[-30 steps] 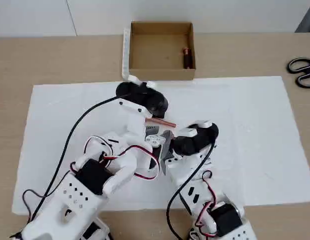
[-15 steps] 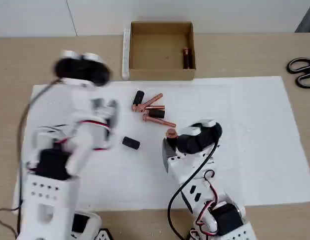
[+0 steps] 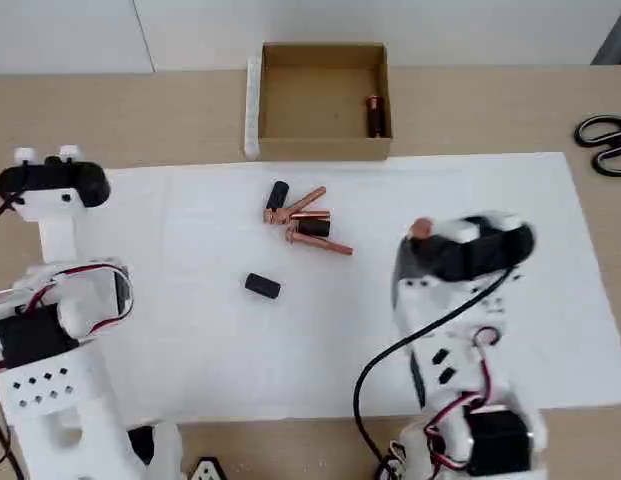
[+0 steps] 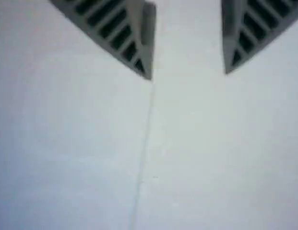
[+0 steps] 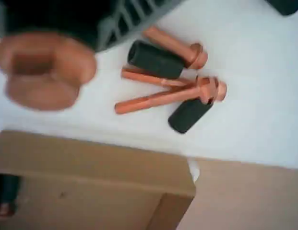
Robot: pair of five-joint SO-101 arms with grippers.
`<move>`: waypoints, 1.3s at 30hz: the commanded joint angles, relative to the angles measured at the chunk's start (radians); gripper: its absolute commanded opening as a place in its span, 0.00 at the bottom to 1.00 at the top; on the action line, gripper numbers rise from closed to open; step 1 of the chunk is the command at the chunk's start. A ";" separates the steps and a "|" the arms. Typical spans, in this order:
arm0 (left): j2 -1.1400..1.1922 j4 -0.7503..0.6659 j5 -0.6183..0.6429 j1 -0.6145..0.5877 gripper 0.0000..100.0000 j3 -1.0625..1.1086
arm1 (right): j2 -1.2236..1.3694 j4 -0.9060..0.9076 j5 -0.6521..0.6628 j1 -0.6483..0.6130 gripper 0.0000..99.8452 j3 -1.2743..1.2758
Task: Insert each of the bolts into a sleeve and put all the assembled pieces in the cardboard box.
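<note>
My right gripper [image 3: 426, 244] hovers over the right half of the white sheet, shut on a copper bolt [image 3: 420, 228] whose blurred head [image 5: 43, 67] sits against a dark sleeve. Loose on the sheet's middle lie three copper bolts [image 3: 308, 222] tangled with two black sleeves [image 3: 312, 227], seen too in the right wrist view as bolts [image 5: 168, 93] and sleeves [image 5: 156, 60]. Another black sleeve [image 3: 262, 286] lies alone nearer the front. The cardboard box [image 3: 290, 100] at the back holds one assembled piece [image 3: 373, 115]. My left gripper [image 4: 187, 72] is open above bare sheet at the far left.
The white sheet [image 3: 510, 330] covers most of the tan table. Scissors [image 3: 605, 142] lie at the right edge. A white strip [image 3: 252, 105] leans along the box's left wall. The box's wall [image 5: 91, 167] is close to the loose parts.
My left arm let go at the centre and swung out to the sheet's far left. My right arm lifted and moved right with the bolt.
</note>
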 commanded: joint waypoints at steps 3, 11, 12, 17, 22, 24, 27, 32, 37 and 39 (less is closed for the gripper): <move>-0.020 0.011 0.018 0.006 0.09 0.002 | 0.496 0.110 0.017 0.027 0.00 -0.675; -0.020 0.011 0.021 0.008 0.09 0.002 | 1.142 0.166 0.015 -0.042 0.00 -1.316; -0.020 0.011 0.021 0.008 0.09 0.002 | 1.211 0.162 0.017 -0.050 0.00 -1.367; -0.021 0.012 0.021 0.008 0.09 0.002 | 1.549 0.053 0.015 -0.062 0.00 -1.533; -0.021 0.026 0.021 0.008 0.09 0.002 | 1.814 -0.090 0.014 -0.059 0.00 -1.642; -0.021 0.034 0.021 0.008 0.09 0.002 | 1.902 -0.142 0.014 -0.059 0.00 -1.679; -0.021 0.034 0.021 0.008 0.09 0.002 | 2.018 -0.185 0.014 -0.058 0.00 -1.725; -0.021 0.034 0.021 0.008 0.09 0.002 | 2.189 -0.206 0.012 -0.059 0.00 -1.803; -0.021 0.041 0.021 0.008 0.09 0.004 | 2.310 -0.257 0.012 -0.058 0.00 -1.807; -0.021 0.046 0.021 0.009 0.09 0.004 | 2.333 -0.263 0.012 -0.058 0.00 -1.807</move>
